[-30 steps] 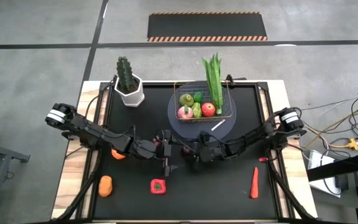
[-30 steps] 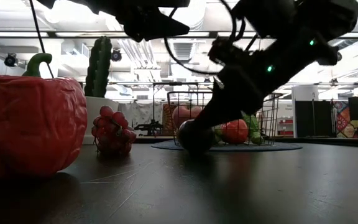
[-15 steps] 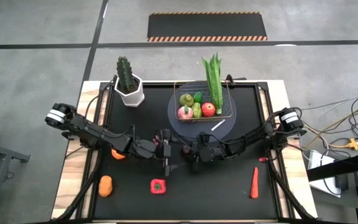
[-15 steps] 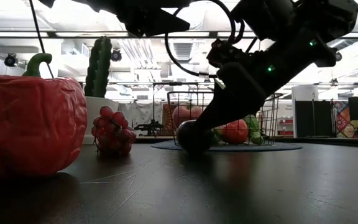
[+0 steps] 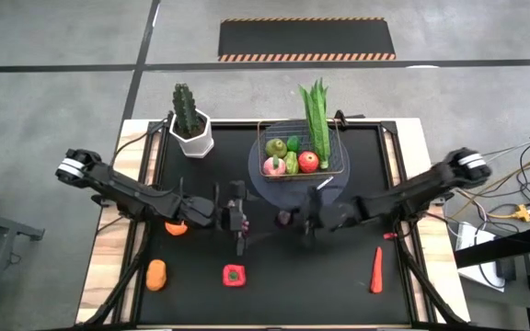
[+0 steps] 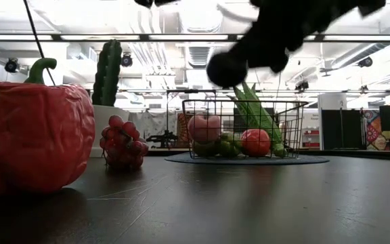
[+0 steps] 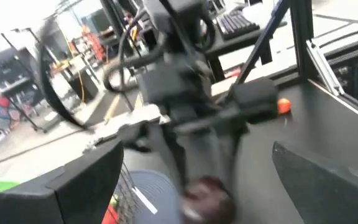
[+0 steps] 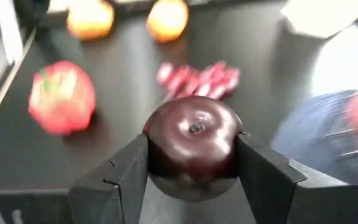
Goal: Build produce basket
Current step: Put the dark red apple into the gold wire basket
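Item: dark plum point(image 8: 193, 146), clamped between my right gripper point(image 5: 288, 219) fingers, lifted off the table. Basket point(image 5: 300, 150) lies just beyond, toward the far edge. Left gripper point(image 5: 239, 221) waits nearby, spread wide.

A green cactus point(image 5: 184, 108) stands upright in a white pot point(image 5: 194, 137) at the far left corner of the black worktop point(image 5: 339, 285). A round grey disc point(image 5: 263, 175) lies flat near the far edge, with a small white stick point(image 5: 323, 187) resting on it. Beyond the worktop a black mat with striped edging point(image 5: 307, 39) lies on the grey floor point(image 5: 53, 101)
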You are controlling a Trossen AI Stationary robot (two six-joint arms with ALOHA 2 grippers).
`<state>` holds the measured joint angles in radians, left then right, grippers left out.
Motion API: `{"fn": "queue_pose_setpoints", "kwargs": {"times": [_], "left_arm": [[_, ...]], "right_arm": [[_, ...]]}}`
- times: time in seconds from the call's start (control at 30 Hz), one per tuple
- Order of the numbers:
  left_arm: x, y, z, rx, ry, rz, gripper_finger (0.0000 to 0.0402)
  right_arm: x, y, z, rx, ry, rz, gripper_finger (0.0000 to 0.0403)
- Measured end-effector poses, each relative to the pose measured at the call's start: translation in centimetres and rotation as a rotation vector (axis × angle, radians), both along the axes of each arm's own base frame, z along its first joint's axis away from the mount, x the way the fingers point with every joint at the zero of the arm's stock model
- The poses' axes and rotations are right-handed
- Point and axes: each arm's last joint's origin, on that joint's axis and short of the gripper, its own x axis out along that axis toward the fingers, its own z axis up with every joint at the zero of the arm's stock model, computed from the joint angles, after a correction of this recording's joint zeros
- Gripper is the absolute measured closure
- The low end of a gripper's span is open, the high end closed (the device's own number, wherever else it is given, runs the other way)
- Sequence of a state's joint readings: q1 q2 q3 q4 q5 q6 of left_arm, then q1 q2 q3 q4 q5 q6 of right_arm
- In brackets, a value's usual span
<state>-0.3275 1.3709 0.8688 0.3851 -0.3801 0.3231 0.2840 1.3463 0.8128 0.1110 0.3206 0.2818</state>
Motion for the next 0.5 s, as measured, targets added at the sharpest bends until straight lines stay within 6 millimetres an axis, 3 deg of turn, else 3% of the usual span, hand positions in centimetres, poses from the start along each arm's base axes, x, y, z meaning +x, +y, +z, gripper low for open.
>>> {"fn": "queue_pose_setpoints", "kwargs": {"times": [0.1,0.27,0.5], "left_arm": [[-0.5,0.2,0.5,-0.002,-0.022,0.000,0.0009],[-0.6,0.2,0.4,0.029,-0.014,0.010,0.0009],[-0.8,0.4,1.0,0.066,-0.033,0.042,0.0009]], "right_arm": [[-1.4,-1.8,2.5,-0.020,-0.055,-0.148,0.0200],[-2.7,-6.9,4.8,0.003,-0.081,-0.373,0.0200],[-3.1,-14.9,3.5,0.044,-0.009,-0.584,0.0200]]}}
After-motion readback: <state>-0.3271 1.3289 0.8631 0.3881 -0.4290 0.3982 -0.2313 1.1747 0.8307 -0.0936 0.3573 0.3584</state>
